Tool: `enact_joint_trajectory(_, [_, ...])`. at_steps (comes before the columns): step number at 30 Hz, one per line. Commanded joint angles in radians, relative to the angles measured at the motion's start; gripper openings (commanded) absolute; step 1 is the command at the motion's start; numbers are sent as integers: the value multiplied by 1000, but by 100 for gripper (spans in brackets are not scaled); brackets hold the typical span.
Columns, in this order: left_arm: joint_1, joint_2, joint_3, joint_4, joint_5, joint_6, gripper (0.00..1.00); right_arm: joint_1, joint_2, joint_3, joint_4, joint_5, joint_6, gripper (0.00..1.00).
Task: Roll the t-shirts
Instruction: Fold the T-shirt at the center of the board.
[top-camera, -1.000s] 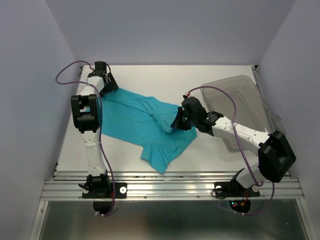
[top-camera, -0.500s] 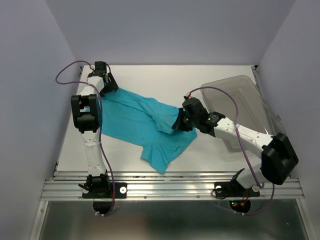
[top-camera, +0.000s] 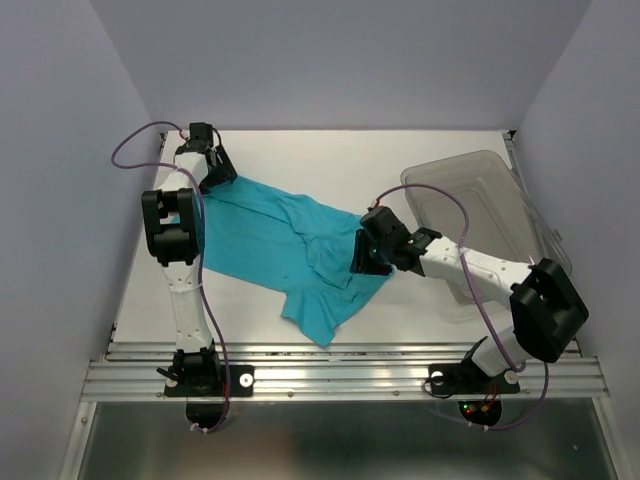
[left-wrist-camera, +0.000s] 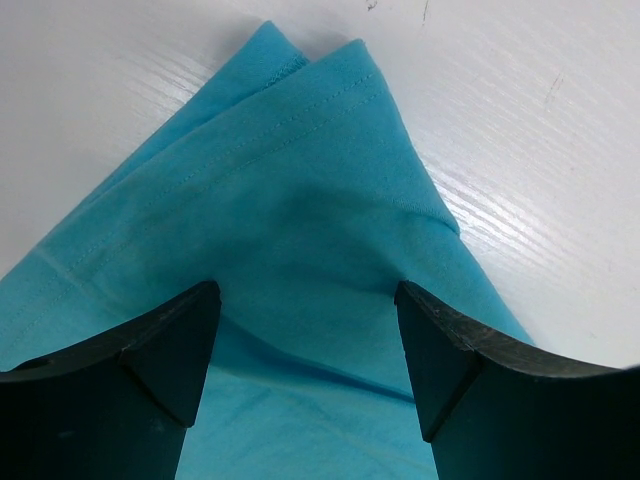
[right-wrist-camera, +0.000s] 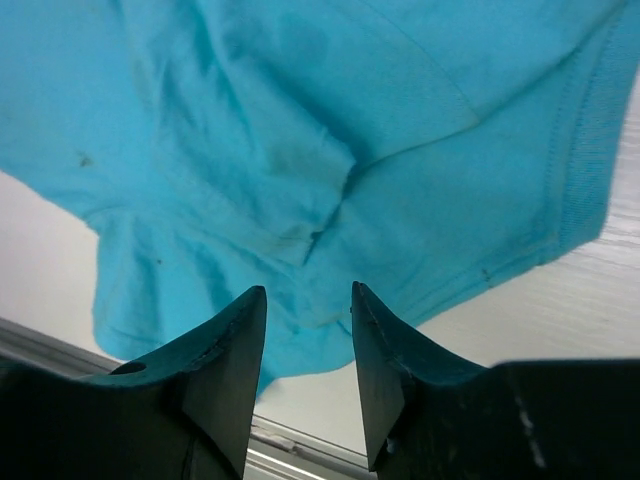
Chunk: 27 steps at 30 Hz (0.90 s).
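Observation:
The teal t-shirt (top-camera: 270, 245) lies spread and creased on the white table, one sleeve toward the front edge. My left gripper (top-camera: 216, 176) is at the shirt's far-left corner, open, with a finger on either side of a low ridge of fabric (left-wrist-camera: 300, 180); in the left wrist view the gripper (left-wrist-camera: 305, 292) has nothing pinched. My right gripper (top-camera: 364, 256) hovers over the shirt's right part, by a folded-over flap. In the right wrist view its jaws (right-wrist-camera: 308, 290) stand apart with nothing between them, the t-shirt (right-wrist-camera: 300, 120) lying below.
A clear grey-tinted plastic bin (top-camera: 500, 170) lies at the right, beside my right forearm. A metal rail (top-camera: 350, 375) runs along the front edge, also seen as the rail (right-wrist-camera: 50, 345) past the shirt's hem. Purple walls close in the left, back and right.
My right gripper has opened and let go of the fabric, shifting slightly toward the front. The left arm has not moved.

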Motion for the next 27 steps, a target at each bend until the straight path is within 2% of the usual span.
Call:
enact_joint_trajectory(1, [3,-32,43,-21,5,14,82,34,8,91,-68,123,-105,44])
enact_joint_trajectory(4, [3,-41,43,-22,4,13,82,93,74,195,-100,162,-182,43])
enact_joint_trajectory(5, [3,-46,43,-27,4,8,82,153,181,314,-126,195,-232,42])
enact_joint_trajectory(10, [3,-52,28,-28,10,4,82,179,306,457,-129,203,-288,43])
enact_joint_trajectory(16, [3,-60,14,-30,2,8,82,179,467,562,-135,188,-307,45])
enact_joint_trajectory(21, [3,-61,14,-33,-2,14,82,179,528,585,-128,190,-297,44])
enact_joint_trajectory(24, [3,-61,12,-31,-1,13,82,179,555,586,-123,191,-293,37])
enact_joint_trajectory(27, [3,-58,9,-31,-1,13,82,179,565,586,-125,199,-291,25])
